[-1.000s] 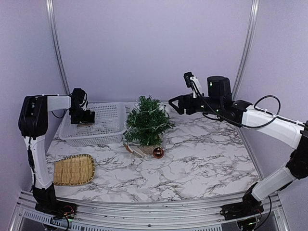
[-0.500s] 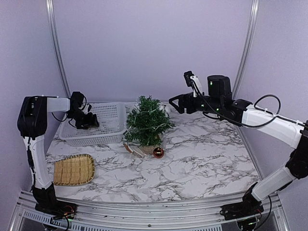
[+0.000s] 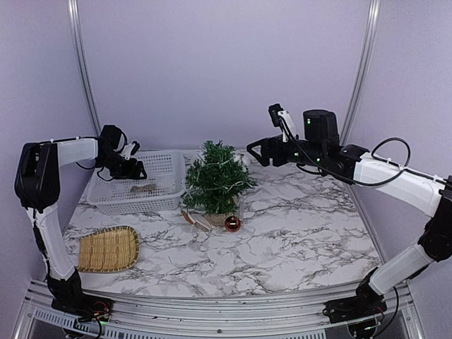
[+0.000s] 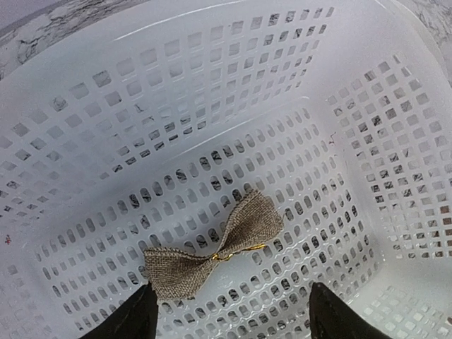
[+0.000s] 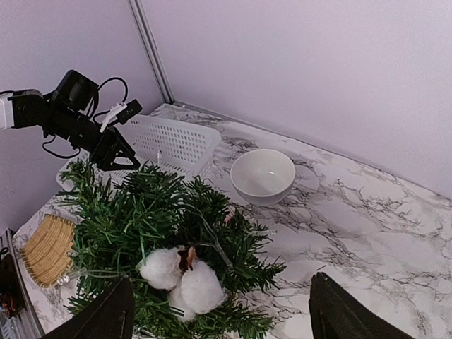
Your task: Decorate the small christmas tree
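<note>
The small christmas tree (image 3: pixel 217 176), dark green with bushy needle branches, stands in a round tan woven pot (image 3: pixel 221 217) on the white marble bench (image 3: pixel 304 233), just below and in front of the right jaws. These jaws are spread wide and hold nothing. In the right wrist view the tree (image 5: pixel 162 233) fills the space between the two black fingers (image 5: pixel 106 314), and in the top view they are apart from the branches. A cluster of white cotton balls (image 5: pixel 180 279) sits in the needles close under these jaws. Farther ahead of them, behind the tree, is a white round bowl (image 5: pixel 263 175). At the foot of the pot lies a shiny red ball ornament (image 3: pixel 232 224), and beside it some pale beige pieces (image 3: pixel 195 219) (too small to say what they are).

On the other side of the tree the left jaws hang low over a white perforated plastic basket (image 3: pixel 138 185). They are spread too, with nothing pinched. A brown burlap bow (image 4: pixel 212 251) with a thin gold tie lies flat on the basket floor, just ahead of the left fingers (image 4: pixel 131 318), one end close to one finger. Well to the near side of the left jaws, near the bench edge, rests a flat woven bamboo tray (image 3: pixel 108 248).
</note>
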